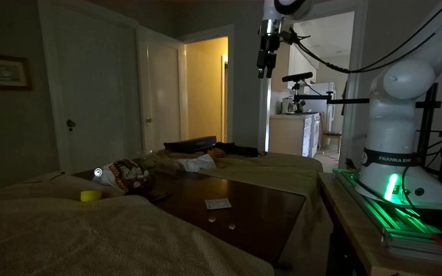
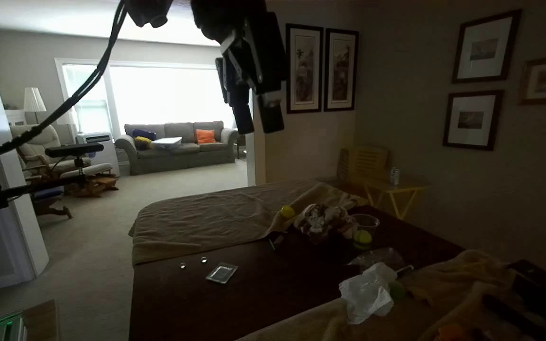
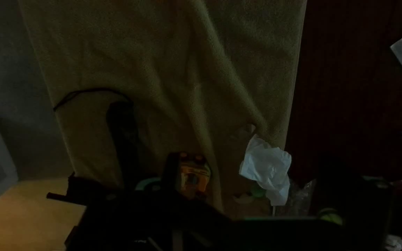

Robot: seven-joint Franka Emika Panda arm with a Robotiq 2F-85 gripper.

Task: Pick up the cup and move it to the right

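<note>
A clear cup (image 2: 367, 220) stands on the dark table (image 2: 292, 293) at the back, beside a crumpled patterned bag (image 2: 320, 222). A yellow-green ball (image 2: 362, 238) shows at the cup's lower part; I cannot tell whether it is inside. The ball also shows dimly in the wrist view (image 3: 330, 217). A small yellow round thing (image 1: 90, 196) lies on the blanket, also in an exterior view (image 2: 287, 211); I cannot tell what it is. My gripper (image 1: 266, 74) is high above the table, fingers pointing down, apart and empty. It also shows in an exterior view (image 2: 258, 127) and the wrist view (image 3: 251, 165).
A white crumpled sheet (image 2: 368, 291), a small flat packet (image 2: 222, 273) and two small clear pieces (image 1: 212, 219) (image 1: 231, 226) lie about. Tan blankets (image 1: 109, 230) cover both sides of the table. An orange-and-black thing (image 3: 193, 176) and a long black object (image 1: 190, 144) lie on the far blanket.
</note>
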